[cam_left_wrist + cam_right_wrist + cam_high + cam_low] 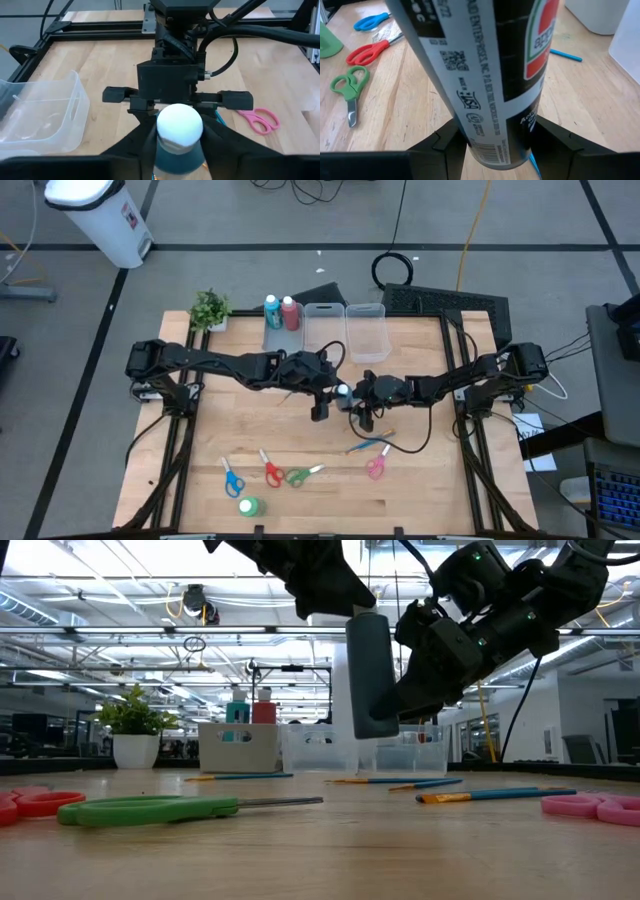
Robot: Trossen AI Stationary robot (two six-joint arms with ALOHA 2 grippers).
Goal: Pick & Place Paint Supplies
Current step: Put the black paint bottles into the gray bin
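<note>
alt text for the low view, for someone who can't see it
A dark grey paint bottle hangs upright above a wooden table, gripped by the left gripper at its top and the right gripper at its base. Below lie green scissors, pink scissors and brushes, with clear bins and a plant behind.

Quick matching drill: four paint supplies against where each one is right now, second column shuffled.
1 dark grey bottle
2 blue bottle
3 green bottle
4 pink scissors

A in a clear bin
B on the wood by the blue scissors
C up in the air
D lying right of the green scissors

Pairs: 1-C, 2-A, 3-B, 4-D
</note>
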